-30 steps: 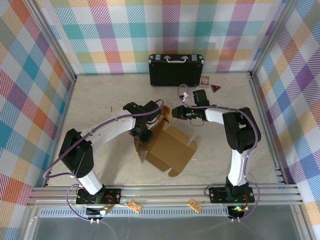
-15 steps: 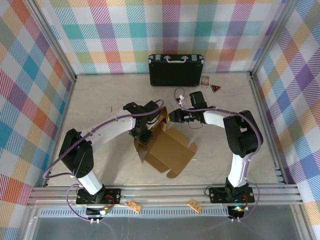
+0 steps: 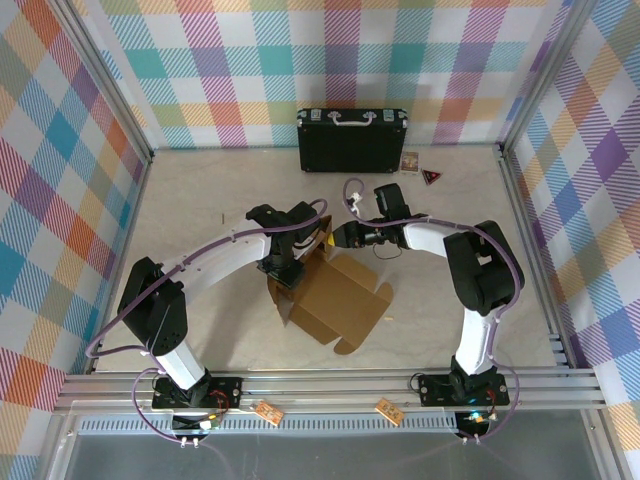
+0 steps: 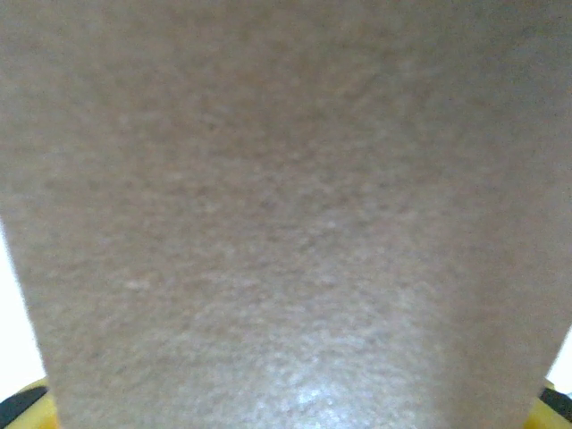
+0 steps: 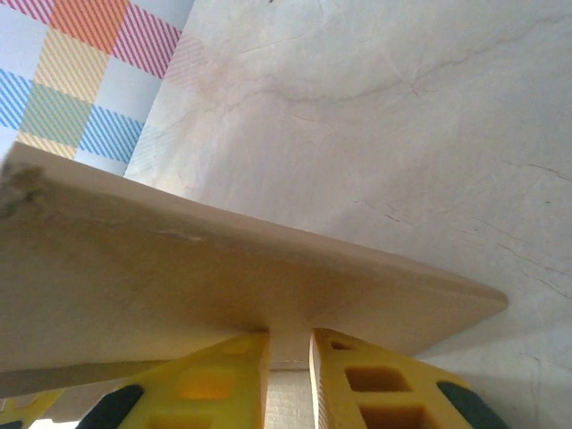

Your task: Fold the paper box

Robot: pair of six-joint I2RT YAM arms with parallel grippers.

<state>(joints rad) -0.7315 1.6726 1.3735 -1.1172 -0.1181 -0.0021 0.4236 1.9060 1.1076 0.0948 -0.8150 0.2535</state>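
Cardboard sits mid-table: the paper box [image 3: 340, 300], brown and partly folded, lies on the table [image 3: 200, 210] between the two arms, w/ a flap raised at its far-left side. The right gripper [image 3: 341, 237] comes in from the right at that raised flap. In the right wrist view its yellow fingers [image 5: 332, 350] stand nearly together, at a thin edge of the paper box [image 5: 179, 277] (a sliver of board shows in the gap). The left gripper [image 3: 284, 268] hangs over the box's left side. Left wrist view: the paper box [image 4: 286, 214] is blurred and v. close to the lens, yellow fingertips [image 4: 541, 413] at the bottom corners; can't tell whether those jaws grip or stand apart. The black case [image 3: 352, 142] stands well apart, by the back wall
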